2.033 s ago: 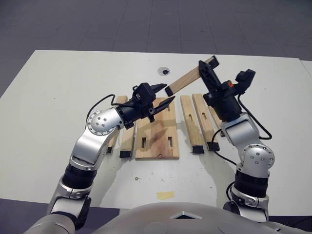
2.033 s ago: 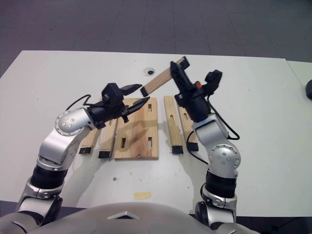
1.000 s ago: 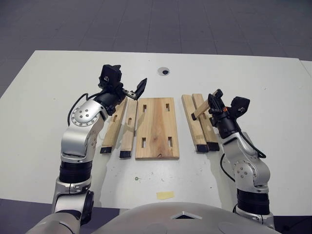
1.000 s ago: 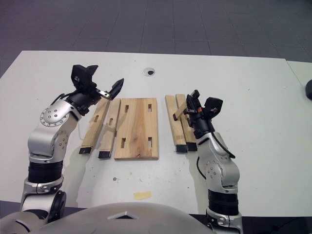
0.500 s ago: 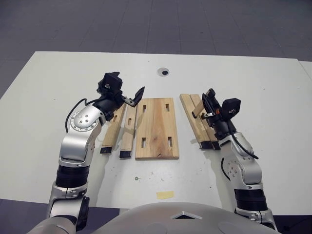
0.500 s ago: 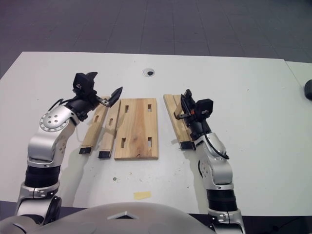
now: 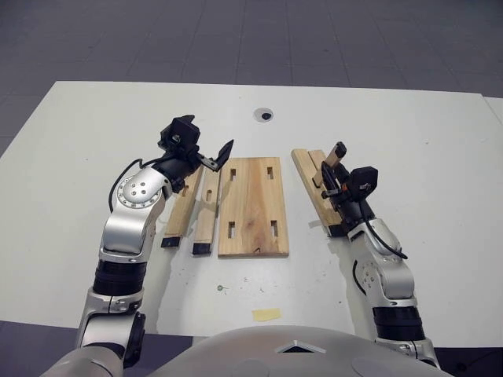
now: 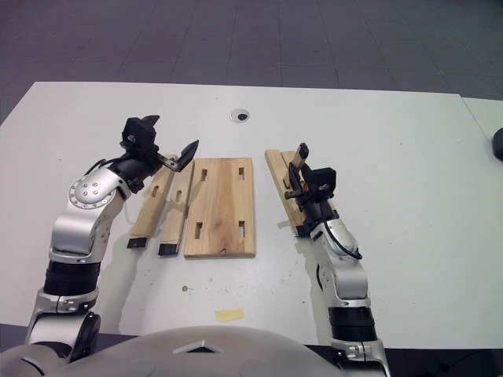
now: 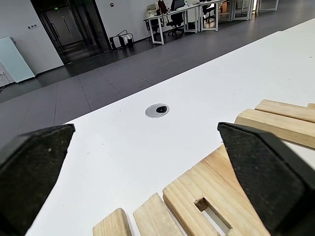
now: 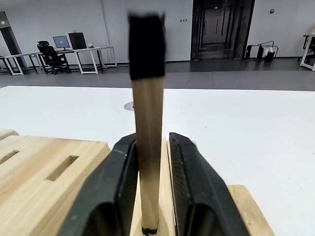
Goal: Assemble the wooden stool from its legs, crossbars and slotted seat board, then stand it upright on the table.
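The slotted seat board (image 7: 253, 206) lies flat mid-table. Two wooden bars with black ends (image 7: 182, 206) (image 7: 207, 210) lie side by side left of it. More bars (image 7: 313, 184) lie along its right side. My left gripper (image 7: 208, 157) hovers open above the far ends of the left bars, and its wide-spread fingers (image 9: 34, 167) frame the board's slotted corner (image 9: 216, 196). My right gripper (image 7: 332, 174) sits low over the right bars, shut on a wooden bar (image 10: 147, 147). That bar's black-capped end (image 7: 339, 148) points up and away.
A round grommet hole (image 7: 266, 115) lies in the white table (image 7: 94, 126) beyond the board. A yellow scrap of tape (image 7: 266, 314) sits near the front edge. Open tabletop spreads to the far left and far right.
My right arm brought its held bar down from above the board to low over the right bars and tipped it more upright. My left gripper swung from over the board to the left bars.
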{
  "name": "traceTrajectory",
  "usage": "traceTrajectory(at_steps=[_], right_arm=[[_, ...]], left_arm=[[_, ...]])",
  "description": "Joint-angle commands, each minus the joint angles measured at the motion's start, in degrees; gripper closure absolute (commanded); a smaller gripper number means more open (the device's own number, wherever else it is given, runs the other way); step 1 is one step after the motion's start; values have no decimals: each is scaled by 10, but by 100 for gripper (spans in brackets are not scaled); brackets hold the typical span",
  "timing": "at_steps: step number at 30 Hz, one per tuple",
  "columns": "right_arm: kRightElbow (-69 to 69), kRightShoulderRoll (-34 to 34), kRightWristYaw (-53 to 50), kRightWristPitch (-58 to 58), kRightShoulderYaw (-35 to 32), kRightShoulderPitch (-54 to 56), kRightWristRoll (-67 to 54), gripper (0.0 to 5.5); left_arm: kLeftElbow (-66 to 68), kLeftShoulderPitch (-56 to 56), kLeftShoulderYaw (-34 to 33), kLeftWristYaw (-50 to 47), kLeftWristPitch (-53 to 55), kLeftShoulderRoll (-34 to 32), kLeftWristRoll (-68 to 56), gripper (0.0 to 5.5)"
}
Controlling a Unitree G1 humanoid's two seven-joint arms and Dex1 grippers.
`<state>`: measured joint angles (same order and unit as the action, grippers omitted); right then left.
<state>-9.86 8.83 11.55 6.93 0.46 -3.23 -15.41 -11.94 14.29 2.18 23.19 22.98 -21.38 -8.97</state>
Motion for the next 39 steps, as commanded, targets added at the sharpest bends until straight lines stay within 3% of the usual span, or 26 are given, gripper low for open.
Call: traceTrajectory(at_steps=[1,11,18,22,29,39], right_arm=[[-21,-3,-2,4,-20,32,-10,367],[-126,-18,-63,130,-77,179,-121,197],[-111,11,-78,216,-89,335,-153,85],[-96,15,-73,237,-91,357,-159,19],[111,27,23,204,6,169,-70,13],[73,1,29,147,-36,217,-69,13]], left_arm=[[12,10,-2,0,-8,-1,7,10],[21,13,1,-7,-18,8,15,10],[18,6,10,-16,-24,19,21,10],[16,1,10,-21,-25,25,25,10],[10,-5,10,-33,-18,38,26,10],[-8,-23,13,-44,0,55,23,10]])
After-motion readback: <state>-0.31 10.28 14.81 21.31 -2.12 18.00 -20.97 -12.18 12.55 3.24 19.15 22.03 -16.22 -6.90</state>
